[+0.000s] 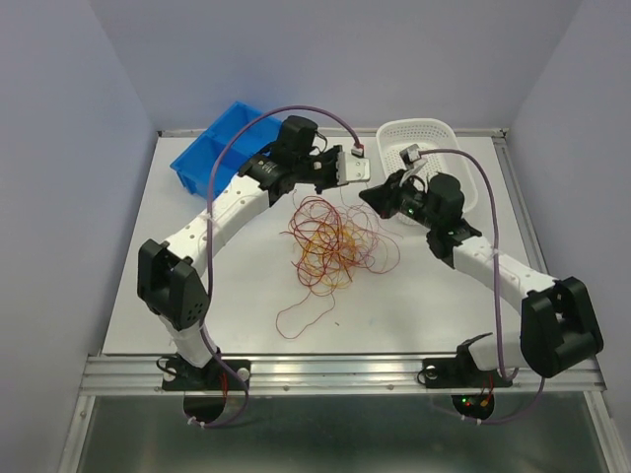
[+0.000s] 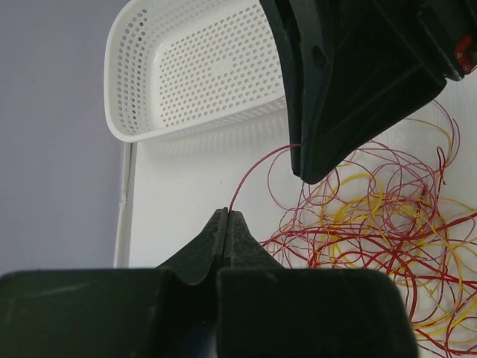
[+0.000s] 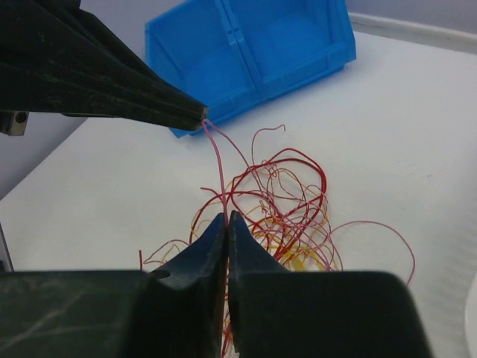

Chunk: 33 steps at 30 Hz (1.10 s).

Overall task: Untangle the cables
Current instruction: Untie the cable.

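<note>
Red cable (image 3: 220,168) stretched between left claw (image 2: 227,216), right claw (image 3: 227,218).

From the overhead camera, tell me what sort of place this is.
Likely a robotics lab test cell: a white table boxed in by plain walls, left arm and right arm bolted to a rail at its near edge, and tangled cables near a blue bin and white basket.

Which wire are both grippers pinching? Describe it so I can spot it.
On the white table, find the wire tangle in the middle. Rising from it, one red wire runs between the left gripper and right gripper, both shut on it. Unlike the loose curls, it bends only slightly.
</note>
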Tool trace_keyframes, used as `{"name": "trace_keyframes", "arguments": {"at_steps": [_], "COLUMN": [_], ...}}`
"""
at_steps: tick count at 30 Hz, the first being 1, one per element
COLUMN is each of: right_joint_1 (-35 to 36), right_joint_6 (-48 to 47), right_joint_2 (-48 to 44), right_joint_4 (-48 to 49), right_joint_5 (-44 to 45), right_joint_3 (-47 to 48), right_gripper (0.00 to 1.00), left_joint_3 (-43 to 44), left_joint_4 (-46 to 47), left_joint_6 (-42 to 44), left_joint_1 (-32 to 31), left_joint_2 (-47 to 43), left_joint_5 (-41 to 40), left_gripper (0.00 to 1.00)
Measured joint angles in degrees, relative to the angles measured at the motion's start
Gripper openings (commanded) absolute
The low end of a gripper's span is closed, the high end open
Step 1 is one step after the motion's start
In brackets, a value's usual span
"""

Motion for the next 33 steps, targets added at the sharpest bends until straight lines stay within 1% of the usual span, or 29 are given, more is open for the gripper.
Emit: {"name": "trace_keyframes", "arguments": {"at_steps": [3, 4, 5, 6, 7, 9, 10, 15, 19, 25, 28, 33], "right_joint_1": [0.0, 0.0, 0.0, 0.0, 0.0, 0.0, 0.0, 0.0, 0.0, 0.0, 0.0, 0.0], "right_joint_6": [0.1, 0.2, 0.5, 0.7, 1.0, 1.2, 1.4, 2.2, 2.7, 3.1, 3.4, 3.7], "right_joint_2": [0.4, 0.5, 0.5, 0.5, 0.5, 0.5, 0.5, 0.4, 0.4, 0.6, 0.6, 1.0], "right_joint_4": [0.2, 0.4, 0.4, 0.5, 0.1, -0.4, -0.7, -0.8, -0.8, -0.8, -0.5, -0.5], "right_joint_5": [0.0, 0.0, 0.0, 0.0, 0.0, 0.2, 0.3, -0.1, -1.2, -2.1, -2.0, -2.0], "right_joint_3": [2.8, 3.8, 4.9, 6.0, 8.0, 11.7, 13.6, 24.2, 31.7, 41.1, 44.1, 46.5], "right_gripper": [0.01, 0.01, 0.00, 0.01, 0.00, 0.00, 0.01, 0.01, 0.00, 0.01, 0.00, 0.01], "left_joint_3": [0.0, 0.0, 0.0, 0.0, -1.1, -4.9, -8.1, -22.6, -30.0, -38.1, -41.3, -40.9], "left_joint_4": [0.0, 0.2, 0.7, 2.1, 5.0, 9.7, 12.5, 25.2, 34.3, 43.4, 48.3, 55.3], "left_joint_6": [-1.1, -1.8, -3.1, -5.6, -8.2, -11.9, -14.0, -22.7, -28.5, -33.1, -35.4, -39.1], "left_joint_1": [0.0, 0.0, 0.0, 0.0, 0.3, 0.6, 0.8, 2.6, 4.1, 4.2, 4.5, 4.9], "left_joint_2": [-1.8, -2.4, -2.9, -3.7, -4.9, -8.0, -10.5, -22.3, -27.4, -27.3, -26.5, -22.8], "left_joint_5": [0.0, -0.2, -0.8, -1.8, -2.8, -4.5, -5.7, -8.8, -8.2, -5.8, -4.5, -2.6], "left_gripper": [0.00, 0.19, 0.28, 0.38, 0.63, 0.85, 0.99, 0.99, 0.99, 0.99, 0.99, 0.99]}}
